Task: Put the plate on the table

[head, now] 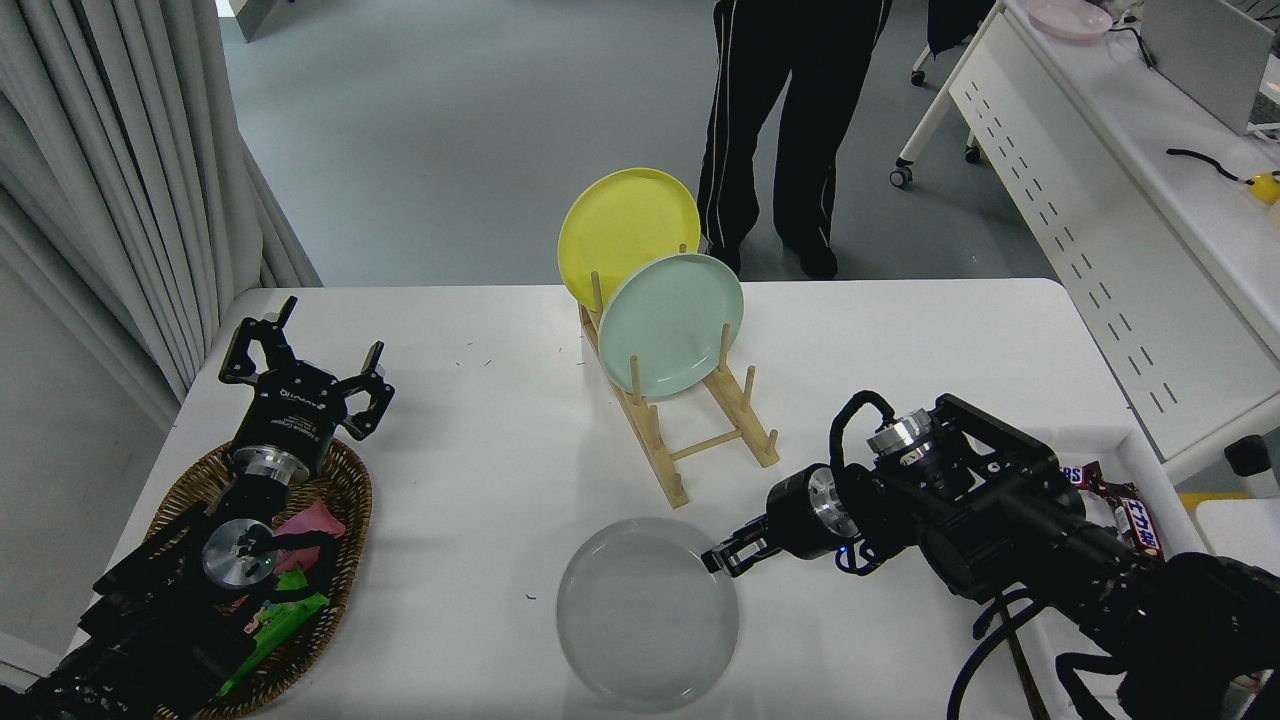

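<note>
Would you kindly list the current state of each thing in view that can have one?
Grey plate: flat on the table, its right rim pinched by the right end effector.
Mint green plate: upright in the wooden rack.
Yellow plate: upright in the rack, behind the green one.
Left end effector: open, parked above the wicker basket.
Basket: holding snack packets.

I see the round, plain light grey plate with a shallow raised rim [647, 612] lying face up, seemingly flat, on the large white matte rectangular tabletop [480, 440], near its front edge, roughly centred.
</note>
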